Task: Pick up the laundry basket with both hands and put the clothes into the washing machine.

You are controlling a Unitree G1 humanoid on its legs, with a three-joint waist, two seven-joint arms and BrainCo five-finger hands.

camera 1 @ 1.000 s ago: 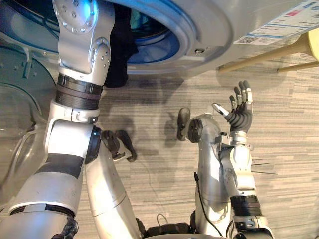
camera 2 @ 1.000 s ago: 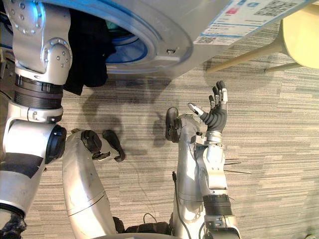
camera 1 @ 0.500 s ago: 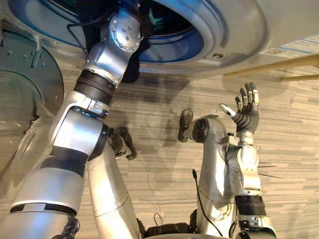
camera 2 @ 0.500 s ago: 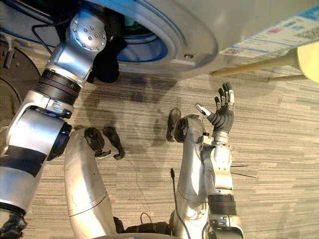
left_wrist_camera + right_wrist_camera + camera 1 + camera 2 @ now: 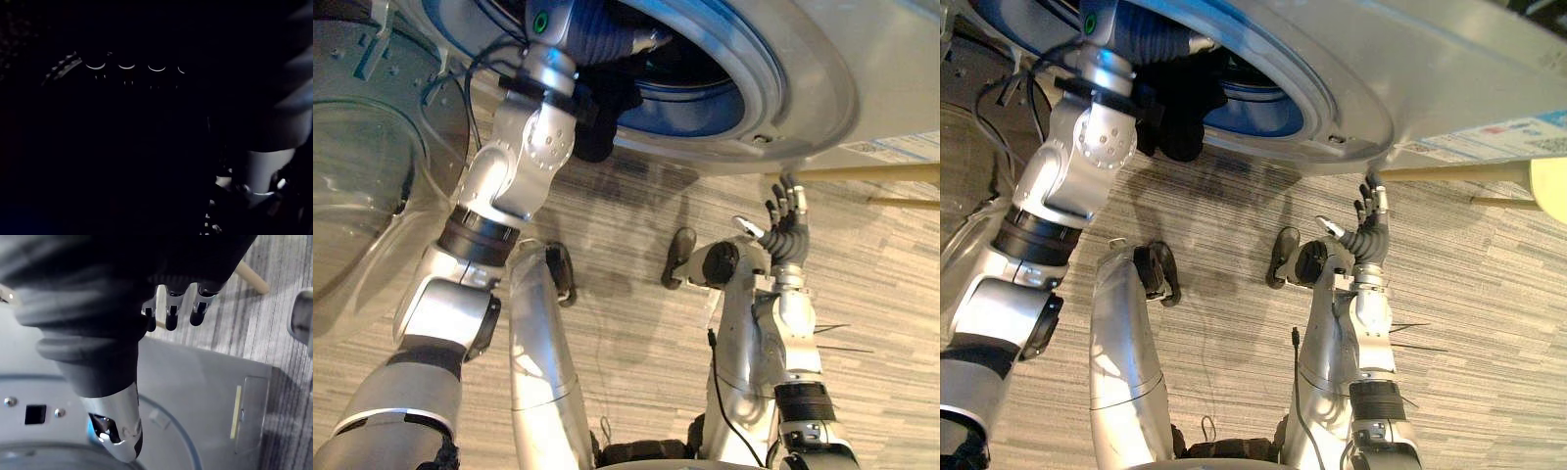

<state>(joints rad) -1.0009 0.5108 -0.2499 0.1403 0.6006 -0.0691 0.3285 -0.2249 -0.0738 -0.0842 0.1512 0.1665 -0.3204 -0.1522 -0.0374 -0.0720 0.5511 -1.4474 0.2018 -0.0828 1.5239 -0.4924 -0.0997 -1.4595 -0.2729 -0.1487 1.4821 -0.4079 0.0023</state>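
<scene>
Since the earlier frames the view has been swung upward and the left arm [image 5: 524, 147] drawn partly back out of the blue-ringed opening of the silver washing machine [image 5: 803, 88]. The left hand [image 5: 607, 39] is at its mouth at twelve o'clock; its fingers are spread open. A limp black garment [image 5: 602, 132] is draped over the opening's lip just beneath. It is judged light, soft and apt to snag, best bunched at the hanging fold and pushed inward. The right hand [image 5: 788, 240] is held spread and empty at three o'clock, a pale wooden chair leg [image 5: 862, 174] beyond it. The left arm is flanked at nine o'clock by the clear round open door [image 5: 372, 166].
</scene>
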